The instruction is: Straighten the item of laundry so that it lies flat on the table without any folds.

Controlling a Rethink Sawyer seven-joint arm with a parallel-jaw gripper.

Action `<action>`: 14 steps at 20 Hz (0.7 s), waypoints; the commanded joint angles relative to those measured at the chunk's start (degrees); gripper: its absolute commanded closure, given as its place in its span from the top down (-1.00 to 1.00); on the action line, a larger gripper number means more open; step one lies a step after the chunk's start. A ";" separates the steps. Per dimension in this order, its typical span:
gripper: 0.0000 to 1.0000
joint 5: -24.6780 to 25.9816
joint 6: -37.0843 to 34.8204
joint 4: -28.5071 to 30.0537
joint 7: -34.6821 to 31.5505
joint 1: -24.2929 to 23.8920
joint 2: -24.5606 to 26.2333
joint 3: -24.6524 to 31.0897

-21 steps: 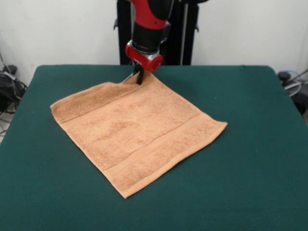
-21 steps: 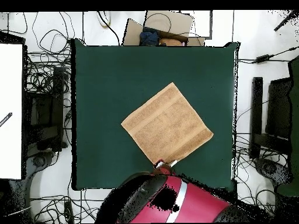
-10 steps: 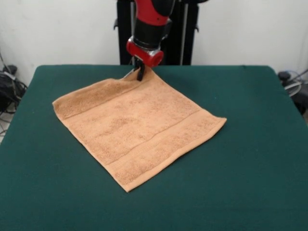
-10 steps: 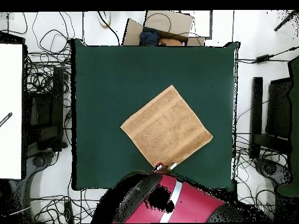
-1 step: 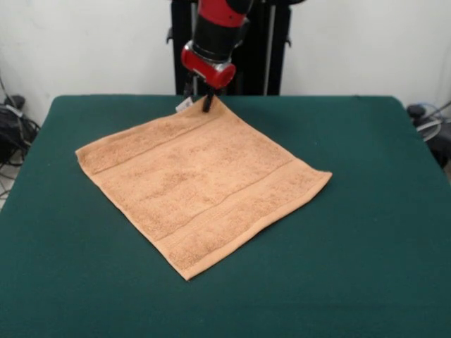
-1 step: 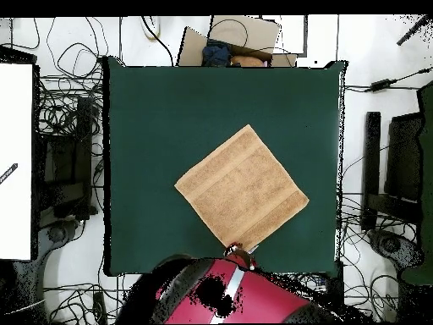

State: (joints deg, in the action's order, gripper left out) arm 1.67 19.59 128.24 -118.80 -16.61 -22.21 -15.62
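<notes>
The towel [image 5: 201,183] lies spread on the green bench [image 5: 366,232] as a diamond, one corner pointing toward the robot's side and the opposite corner toward the camera in the front view. From above it sits a little toward the robot's half of the bench, its near corner close to the edge there. Its surface looks flat, with both woven bands running straight and no fold showing, so by my reading the spreading work is nearly finished and the step in hand is letting go of the last corner.

The pincer [image 5: 204,105] stands at that far corner, pointing down, with its dark tips right at the cloth where the small white tag [image 5: 184,105] sticks out. The corner appears slightly raised against the tips, and the pincer is opening to let it go, but the tips are small and dark, and I cannot tell for certain how far open they are or whether they grip the cloth or only touch it. In the overhead view only the red wrist shows at the towel's corner [image 6: 238,251], the tips hidden beneath it.

Once the corner is free, the next move calls for lifting straight up so that the corner does not curl over.
</notes>
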 commanded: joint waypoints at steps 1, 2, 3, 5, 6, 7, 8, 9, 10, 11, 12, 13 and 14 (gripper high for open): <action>1.00 1.87 -8.28 -2.79 -1.89 0.43 -0.92 -1.01; 1.00 2.16 -8.46 -3.21 -1.92 0.24 -0.97 -0.95; 1.00 2.47 -8.66 -3.76 -1.76 0.17 -1.06 -1.22; 1.00 3.02 -8.73 -4.71 -1.90 0.13 -0.79 -1.63; 1.00 2.98 -9.07 -5.12 -2.12 0.34 -0.69 -1.82; 1.00 3.21 -8.95 -5.34 -2.31 0.26 -0.52 -2.09; 1.00 3.16 -9.19 -5.64 -2.59 0.39 -0.47 -2.13; 1.00 2.96 -9.34 -5.91 -2.76 0.65 -0.42 -2.17; 1.00 3.07 -8.66 -5.58 -3.30 0.81 -0.14 -2.30; 1.00 3.30 -8.40 -5.21 -3.61 0.72 -0.11 -2.15; 1.00 3.11 -8.48 -5.19 -3.86 0.96 -0.16 -2.08; 1.00 3.41 -8.53 -4.94 -4.01 0.55 -0.37 -1.55; 1.00 3.56 -9.16 -4.85 -3.99 0.31 -0.82 -0.71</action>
State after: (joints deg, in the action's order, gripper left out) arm 4.30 14.33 128.27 -118.80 -16.65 -23.99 -18.87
